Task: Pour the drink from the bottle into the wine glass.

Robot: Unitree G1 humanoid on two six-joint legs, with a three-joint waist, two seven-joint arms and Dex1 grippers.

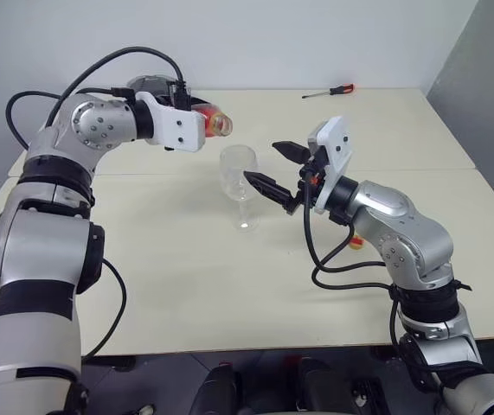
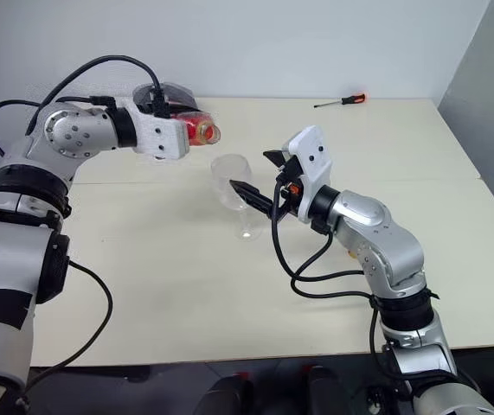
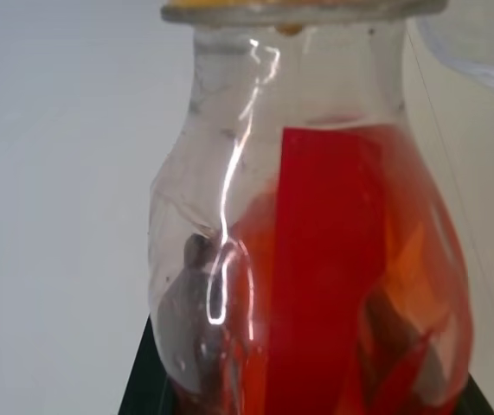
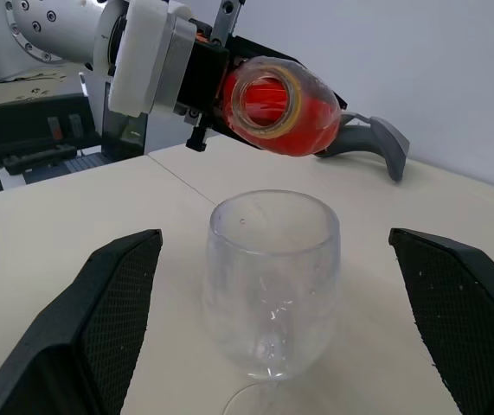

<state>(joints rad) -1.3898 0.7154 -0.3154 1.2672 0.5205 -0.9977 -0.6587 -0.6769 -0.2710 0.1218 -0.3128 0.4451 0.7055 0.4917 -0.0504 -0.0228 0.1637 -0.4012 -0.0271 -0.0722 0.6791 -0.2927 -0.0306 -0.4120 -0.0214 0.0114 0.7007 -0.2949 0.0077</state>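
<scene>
The left end effector (image 1: pixel 196 121) pinches the small squat clear plastic bottle (image 1: pixel 214 122) of bright red translucent drink (image 4: pixel 303 121), tipped near level above the clear stemmed wine glass (image 1: pixel 240 177) mid-counter (image 1: pixel 229 285). To pour cleanly, I'd bring the mouth over the bowl and tilt slowly. The right end effector (image 1: pixel 274 167), spread wide, flanks the glass without touching it.

Cream table (image 1: pixel 229 285) is filling most of the view, with a seam running across it about halfway back. Plain white wall (image 1: pixel 316 35) is standing right behind its far edge, a grey panel (image 1: pixel 489 78) closing off the right side. Red-handled screwdriver (image 1: pixel 331 91) is lying near the far edge. Light is falling evenly, shadows staying soft.
</scene>
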